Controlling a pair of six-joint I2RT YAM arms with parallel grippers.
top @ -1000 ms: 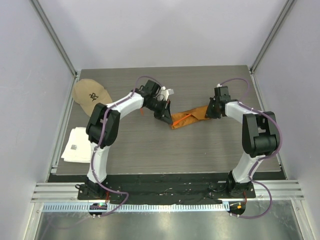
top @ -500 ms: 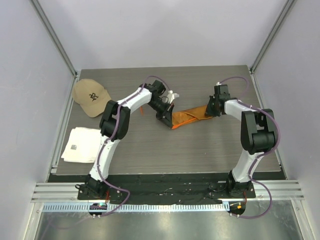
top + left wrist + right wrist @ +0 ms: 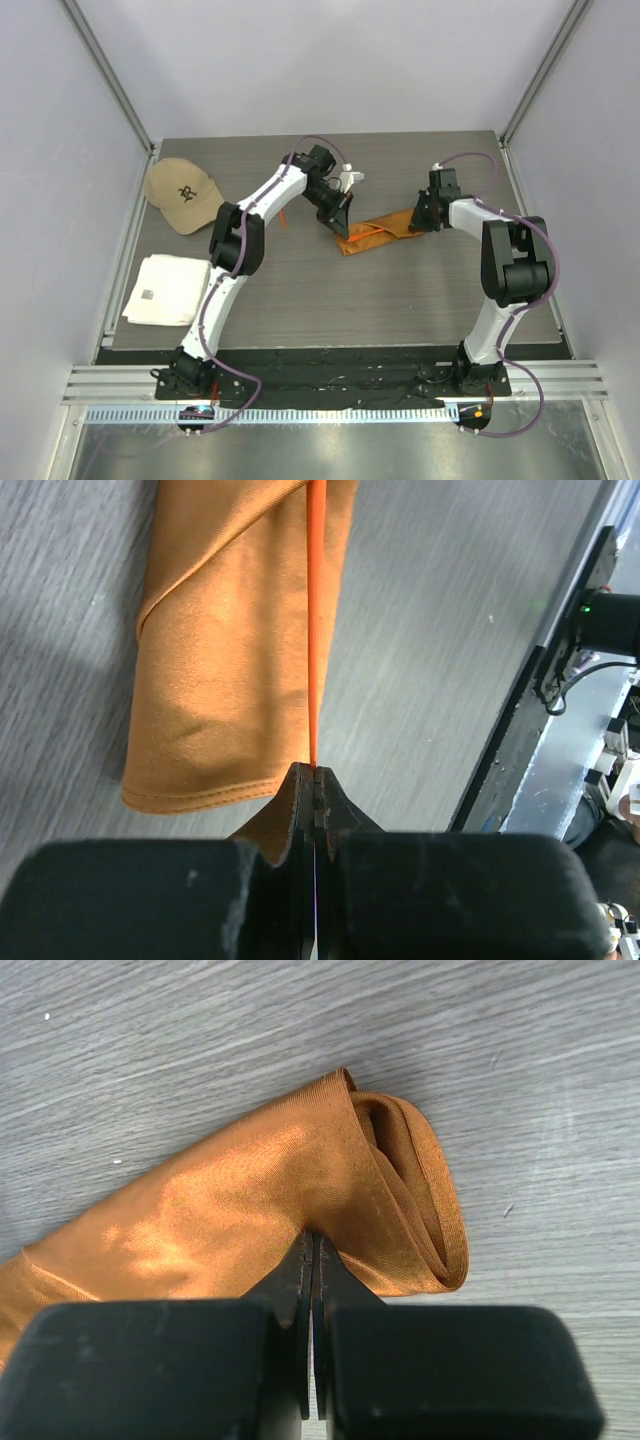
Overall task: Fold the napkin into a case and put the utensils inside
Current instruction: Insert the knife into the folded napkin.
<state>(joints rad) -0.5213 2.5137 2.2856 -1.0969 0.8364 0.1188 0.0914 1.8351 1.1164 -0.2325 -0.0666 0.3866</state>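
Note:
The rust-orange napkin (image 3: 385, 228) lies folded as a narrow case (image 3: 230, 660) in the middle of the table. My left gripper (image 3: 314, 770) sits at its left end, shut on a thin bright-orange utensil (image 3: 315, 630) that runs edge-on along the cloth. In the top view this utensil (image 3: 368, 232) shows as a thin line on the case. My right gripper (image 3: 313, 1238) is at the case's right end, shut on a pinch of the top cloth layer beside the open, layered mouth (image 3: 415, 1195). A second thin orange piece (image 3: 286, 216) lies on the table by the left forearm.
A tan cap (image 3: 182, 192) rests at the table's far left. A thick white towel (image 3: 165, 290) lies near the left front edge. Metal frame posts and grey walls bound the table on both sides.
My left arm has stretched further across the table and its gripper has shifted a little towards the far side, still holding the utensil. The right gripper has kept its pinch on the napkin.

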